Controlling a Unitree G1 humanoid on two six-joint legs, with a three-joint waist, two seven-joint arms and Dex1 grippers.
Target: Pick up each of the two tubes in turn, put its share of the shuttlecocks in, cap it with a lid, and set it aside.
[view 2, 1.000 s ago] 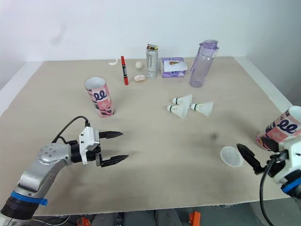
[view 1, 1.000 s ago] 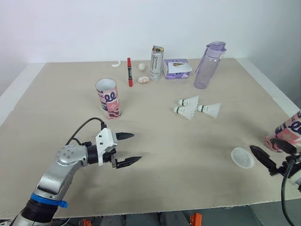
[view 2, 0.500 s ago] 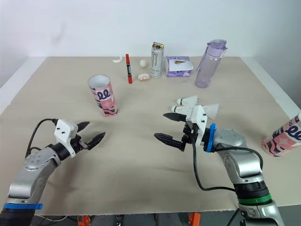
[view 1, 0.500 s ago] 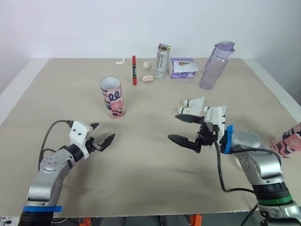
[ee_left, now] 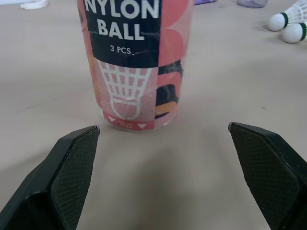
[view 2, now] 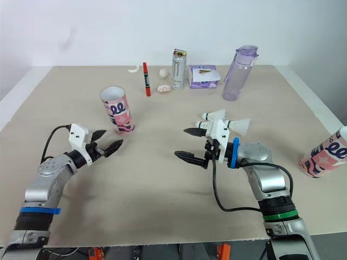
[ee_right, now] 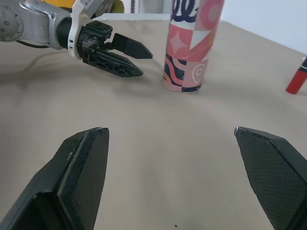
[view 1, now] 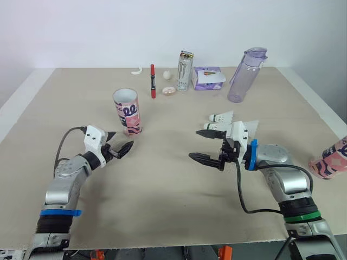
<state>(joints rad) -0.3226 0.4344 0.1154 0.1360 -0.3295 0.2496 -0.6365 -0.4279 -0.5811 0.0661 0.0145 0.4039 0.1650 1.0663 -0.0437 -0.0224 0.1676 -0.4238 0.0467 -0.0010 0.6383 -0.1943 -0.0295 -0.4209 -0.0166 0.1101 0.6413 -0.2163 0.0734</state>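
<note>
**Now the left gripper closes in on the upright tube**

Since half a second ago the left gripper [view 1: 122, 140] has moved up the table [view 1: 162, 200] and now sits just beside the foot of the pink tube [view 1: 128, 111], not touching it, its jaws spread wide. The right gripper [view 1: 194, 144] has barely shifted. A second ago it was out at the table's right edge; it is now mid-table, jaws also wide apart and holding nothing. Three shuttlecocks [view 1: 221, 117] lie just behind it.

The table is a pale beige board under a plain white wall [view 1: 81, 32]. Along its far side stand a red marker [view 1: 152, 89], a can [view 1: 184, 71], a purple box [view 1: 209, 78] and a clear bottle [view 1: 244, 75]. A second tube [view 1: 331, 162] stands near the right edge.

The left wrist view shows the tube's print, "NYLON BALL 3 PCS", between its two fingers. The right wrist view shows the left gripper pointing at the tube's base.
</note>
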